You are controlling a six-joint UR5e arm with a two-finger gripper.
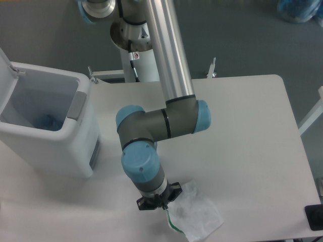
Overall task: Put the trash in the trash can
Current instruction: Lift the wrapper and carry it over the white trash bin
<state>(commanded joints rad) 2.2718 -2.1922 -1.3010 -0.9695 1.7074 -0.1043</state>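
- The claw sits low over the desk at about six o'clock in the view, right at the near-left corner of the plastic bag.
- Jaws look drawn together on the bag's edge, with the green strip trailing out just below them, so I judge it clamped on the bag, though the wrist hides the fingertips.
- The bag spreads out toward five o'clock from the claw, crumpled, lying close to the desk's front edge.
- The trash can stands at nine o'clock, lid swung back, mouth wide open, grey panel on the rim nearest the arm.
- Something bluish lies on the can's floor; too dim to say what it is.
- Progress call: the bag is gripped but not yet in the can, so the lift and carry are all to come.
- Room to move: a bare stretch of desk runs between claw and can, nothing in the path.
- Watch points: the bag hangs near the front edge, and the can's tall near wall must be cleared before letting go.
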